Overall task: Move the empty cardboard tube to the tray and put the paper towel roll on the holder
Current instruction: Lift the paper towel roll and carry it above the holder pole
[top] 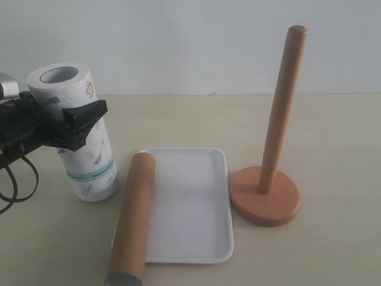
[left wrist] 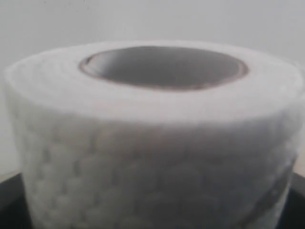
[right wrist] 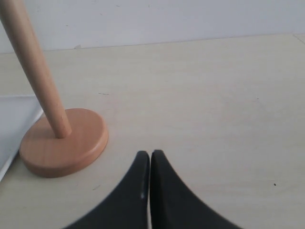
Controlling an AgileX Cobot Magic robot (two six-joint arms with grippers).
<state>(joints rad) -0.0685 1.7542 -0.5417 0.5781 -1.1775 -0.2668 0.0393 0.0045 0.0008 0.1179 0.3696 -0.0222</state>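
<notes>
while left gripper point(top: 80, 116) pinches paper towel roll point(top: 89, 161) near its top, one black finger across front, roll stands slightly tilted on table point(top: 333, 149), left of tray point(top: 190, 202). empty cardboard tube point(top: 132, 217) lies along tray's left edge, overlapping rim, near end past tray's front edge. holder point(top: 271, 149) upright just right of tray, post bare. right gripper point(right wrist: 150, 160) jaws pressed together, well above table, to the right of holder.

paper towel roll point(top: 89, 167) far left, cardboard tube point(top: 132, 217) lying along left edge of tray point(top: 190, 208), holder point(top: 274, 205) just right of tray
</notes>
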